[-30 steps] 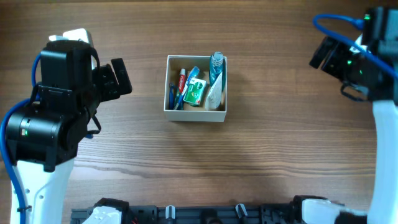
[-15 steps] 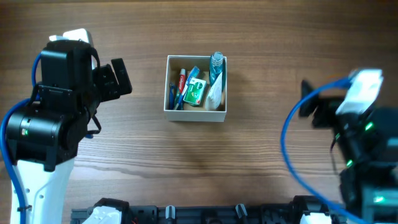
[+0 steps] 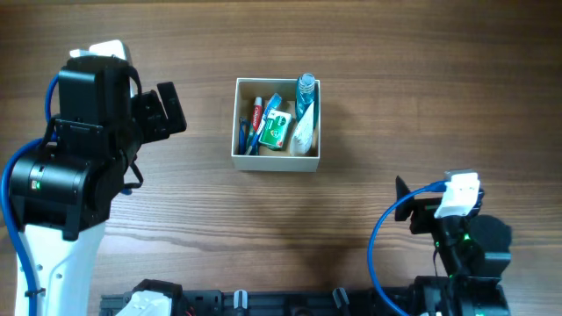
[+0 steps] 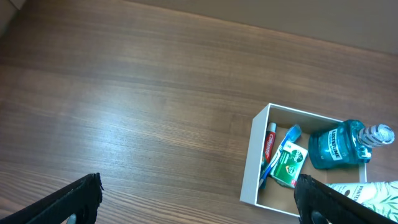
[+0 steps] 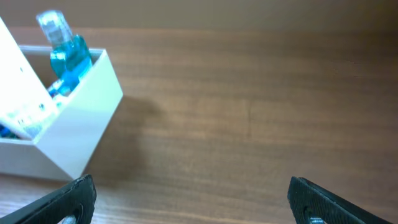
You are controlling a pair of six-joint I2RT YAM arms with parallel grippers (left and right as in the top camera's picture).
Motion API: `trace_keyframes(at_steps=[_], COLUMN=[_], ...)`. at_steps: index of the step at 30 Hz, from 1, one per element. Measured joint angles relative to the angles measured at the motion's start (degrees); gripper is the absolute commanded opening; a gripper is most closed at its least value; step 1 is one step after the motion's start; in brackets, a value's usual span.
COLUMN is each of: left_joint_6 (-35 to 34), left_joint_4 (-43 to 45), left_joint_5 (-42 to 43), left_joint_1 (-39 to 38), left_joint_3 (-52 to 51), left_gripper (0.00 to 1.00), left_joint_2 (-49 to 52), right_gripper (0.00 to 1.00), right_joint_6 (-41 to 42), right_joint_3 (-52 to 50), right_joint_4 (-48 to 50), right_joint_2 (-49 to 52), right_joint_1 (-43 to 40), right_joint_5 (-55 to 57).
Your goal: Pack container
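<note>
The container (image 3: 275,162), a square white-walled cardboard box with a tan inside, sits mid-table. It holds a blue mouthwash bottle (image 3: 305,95), a green packet (image 3: 276,130), a red-and-white toothpaste tube (image 3: 256,112), a white tube (image 3: 302,133) and a blue toothbrush. My left gripper (image 3: 169,110) is open and empty, left of the box and apart from it. In the left wrist view its jaws (image 4: 199,202) frame bare table and the box wall (image 4: 252,162). My right gripper (image 5: 193,199) is open and empty. In the overhead view it (image 3: 406,204) sits low at the front right, away from the box (image 5: 74,124).
The brown wooden table (image 3: 369,70) surrounds the box. A black rail with clips (image 3: 290,301) runs along the front edge. The right arm's blue cable (image 3: 379,246) loops near that edge.
My right arm has swung from the far right rear of the table down to the front right, folded low. The left arm and the box contents have not moved.
</note>
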Motion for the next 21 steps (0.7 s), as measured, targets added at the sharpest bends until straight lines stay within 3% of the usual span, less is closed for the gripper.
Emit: trace_keyframes(at_steps=[21], left_joint_6=[0.0], left_joint_4=[0.0], left_joint_5=[-0.2], left_joint_1=[0.0], left_joint_3=[0.0], left_gripper=[1.0], left_joint_2=[0.0], right_gripper=[1.0], right_joint_6=[0.9], right_joint_3=[-8.2], right_joint_4=[1.3], right_joint_2=[-9.6], right_joint_1=[0.0], right_joint_5=[-2.8])
